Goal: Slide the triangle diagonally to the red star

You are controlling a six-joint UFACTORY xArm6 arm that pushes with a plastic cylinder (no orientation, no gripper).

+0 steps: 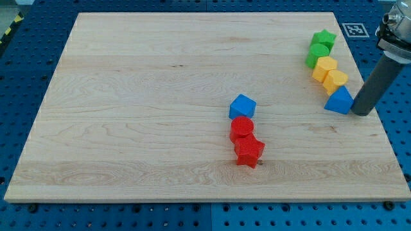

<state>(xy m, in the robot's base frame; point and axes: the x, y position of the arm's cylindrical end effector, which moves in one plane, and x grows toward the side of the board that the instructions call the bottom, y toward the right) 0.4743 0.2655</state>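
The blue triangle (339,101) lies near the view's right edge of the wooden board (141,96). My tip (361,113) stands just to its right, touching or nearly touching it. The red star (249,151) lies below the board's middle, to the lower left of the triangle. A red round block (242,128) touches the star from above, and a blue cube-like block (242,106) sits above that.
Above the triangle runs a column of blocks: two yellow blocks (334,80) (324,67), then a green block (316,54) and a green star (324,39). The board's right edge is close behind my tip. A marker tag (354,29) lies off the board at top right.
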